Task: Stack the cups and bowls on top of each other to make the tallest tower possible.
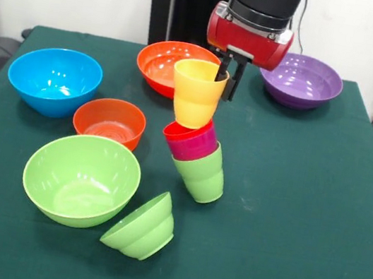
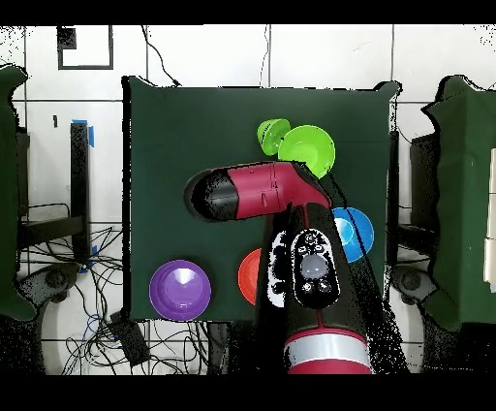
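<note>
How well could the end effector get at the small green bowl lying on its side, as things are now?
Probably not right away. The end effector grips the yellow cup's rim atop the leaning tower, so it is occupied. Otherwise the small green bowl lies uncovered beside the large green bowl.

Bright, even light from above fills the front view. White glare spots sit inside the blue bowl [image 1: 54, 80] and the large green bowl [image 1: 81, 179]. Soft, short shadows lie on the desk [image 1: 287, 221] beneath the bowls. Focus is sharp throughout.
</note>
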Controlling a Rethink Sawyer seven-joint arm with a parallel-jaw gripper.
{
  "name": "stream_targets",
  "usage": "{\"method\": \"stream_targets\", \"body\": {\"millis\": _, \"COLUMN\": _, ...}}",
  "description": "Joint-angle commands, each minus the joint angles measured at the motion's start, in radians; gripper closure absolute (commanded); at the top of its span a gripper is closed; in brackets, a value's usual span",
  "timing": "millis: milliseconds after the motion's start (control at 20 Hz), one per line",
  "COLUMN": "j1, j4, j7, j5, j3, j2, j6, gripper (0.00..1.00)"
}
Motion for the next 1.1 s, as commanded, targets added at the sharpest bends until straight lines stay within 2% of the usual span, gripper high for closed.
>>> {"method": "stream_targets", "body": {"millis": 50, "j1": 0.005, "j4": -0.049, "j7": 0.023, "j5": -0.02, "j3": 0.041, "j2": 0.068, "j6": -0.069, "gripper": 1.0}}
{"method": "stream_targets", "body": {"millis": 450, "j1": 0.049, "j4": -0.085, "j7": 0.068, "j5": -0.01, "j3": 0.028, "j2": 0.087, "j6": -0.052, "gripper": 1.0}}
{"method": "stream_targets", "body": {"millis": 1100, "j1": 0.074, "j4": -0.173, "j7": 0.083, "j5": 0.02, "j3": 0.022, "j2": 0.135, "j6": -0.017, "gripper": 1.0}}
